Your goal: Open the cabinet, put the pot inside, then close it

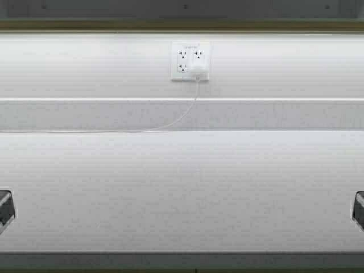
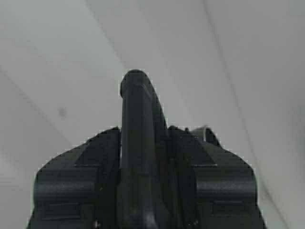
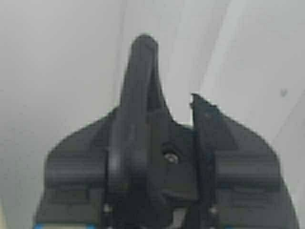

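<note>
White outlet, white countertop

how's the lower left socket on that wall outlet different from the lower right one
The lower left socket is empty, with its dark slots showing; the lower right socket is mostly hidden behind a white plug. Nothing hangs from the lower left socket, while a thin white cable drops from the lower right one and trails off to the left. Both sit in the same white outlet plate.

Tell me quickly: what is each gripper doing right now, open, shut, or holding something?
Left gripper: shut, holding nothing, above the white counter.
Right gripper: shut, holding nothing.
</note>
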